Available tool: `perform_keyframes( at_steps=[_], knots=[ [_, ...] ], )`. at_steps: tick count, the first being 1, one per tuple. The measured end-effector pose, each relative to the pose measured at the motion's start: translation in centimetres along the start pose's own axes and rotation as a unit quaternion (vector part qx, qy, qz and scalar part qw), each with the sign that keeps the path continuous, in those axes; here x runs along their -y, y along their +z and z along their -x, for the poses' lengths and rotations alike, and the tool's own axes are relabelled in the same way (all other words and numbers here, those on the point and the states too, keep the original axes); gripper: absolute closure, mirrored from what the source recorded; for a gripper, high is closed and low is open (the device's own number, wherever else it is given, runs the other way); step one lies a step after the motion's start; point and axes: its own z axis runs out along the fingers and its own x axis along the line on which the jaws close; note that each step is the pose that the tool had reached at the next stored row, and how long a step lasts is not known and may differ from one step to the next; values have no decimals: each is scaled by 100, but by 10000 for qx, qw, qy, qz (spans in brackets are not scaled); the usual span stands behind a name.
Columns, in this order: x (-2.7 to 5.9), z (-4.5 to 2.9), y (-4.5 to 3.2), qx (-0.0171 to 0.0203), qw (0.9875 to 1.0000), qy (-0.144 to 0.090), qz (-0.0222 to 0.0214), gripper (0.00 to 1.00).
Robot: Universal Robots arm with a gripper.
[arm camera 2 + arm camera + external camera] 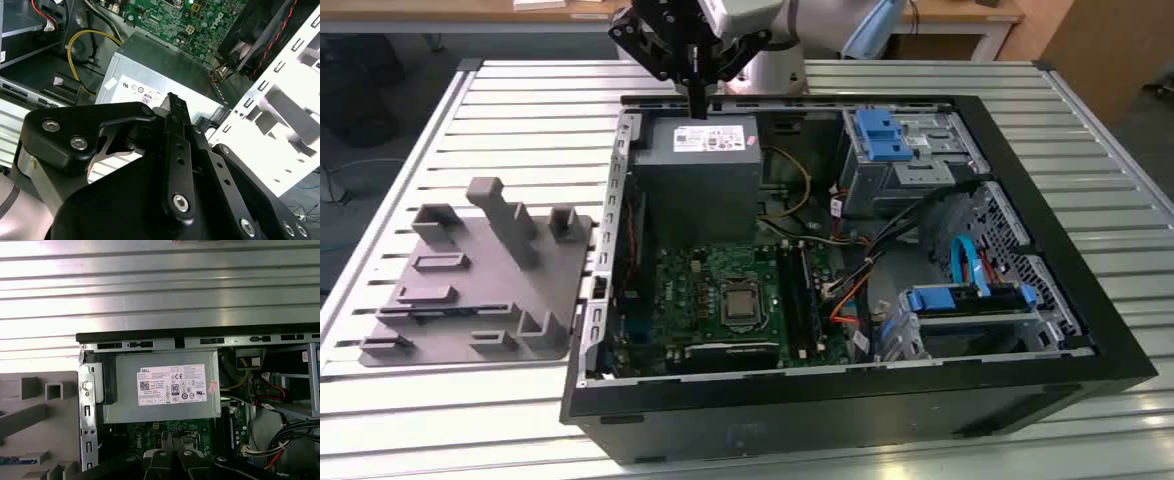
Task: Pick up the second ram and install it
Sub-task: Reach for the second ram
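The gripper (698, 85) stood closed and empty above the power supply (703, 140) in the computer case (854, 410). Good carriage required a firm, square hold, clear of the cables (787, 190)

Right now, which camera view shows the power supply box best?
The first wrist view: the power supply faces the camera whole, with its label plain. The exterior view shows it at an angle, the gripper crossing its upper edge. In the second wrist view the gripper covers part of it.
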Motion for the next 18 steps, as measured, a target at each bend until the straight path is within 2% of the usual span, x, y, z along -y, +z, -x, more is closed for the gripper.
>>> perform_keyframes(
  at_steps=[7, 10, 18],
  knots=[
    [0, 0, -2, 0, 10000, 0, 0, 90],
    [2, -28, -4, -1, 10000, 0, -1, 90],
    [28, -376, -10, 0, 10000, 0, 0, 90]
  ],
)
